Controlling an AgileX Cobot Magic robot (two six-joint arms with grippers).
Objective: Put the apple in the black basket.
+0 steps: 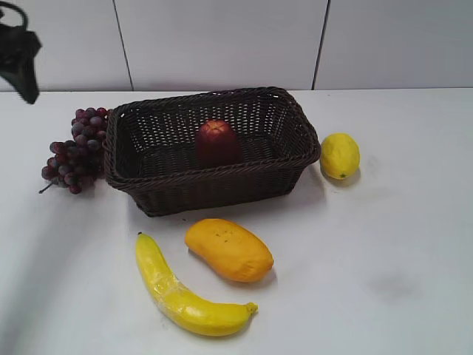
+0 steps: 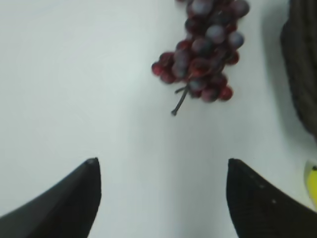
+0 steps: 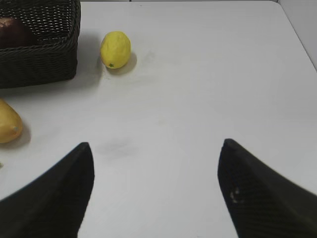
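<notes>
The dark red apple (image 1: 216, 142) sits inside the black basket (image 1: 288, 164), near its middle. In the right wrist view the apple (image 3: 14, 32) shows in the basket (image 3: 49, 59) at the top left. My left gripper (image 1: 21, 63) hangs high at the far left of the exterior view. In the left wrist view it (image 2: 161, 166) is open and empty above bare table, with the basket's edge (image 2: 302, 64) at the right. My right gripper (image 3: 154, 148) is open and empty over bare table; it does not show in the exterior view.
A purple grape bunch (image 1: 75, 150) lies against the basket's left side and shows in the left wrist view (image 2: 205, 49). A lemon (image 1: 339, 155) lies right of the basket. A mango (image 1: 228, 250) and a banana (image 1: 185, 292) lie in front of it.
</notes>
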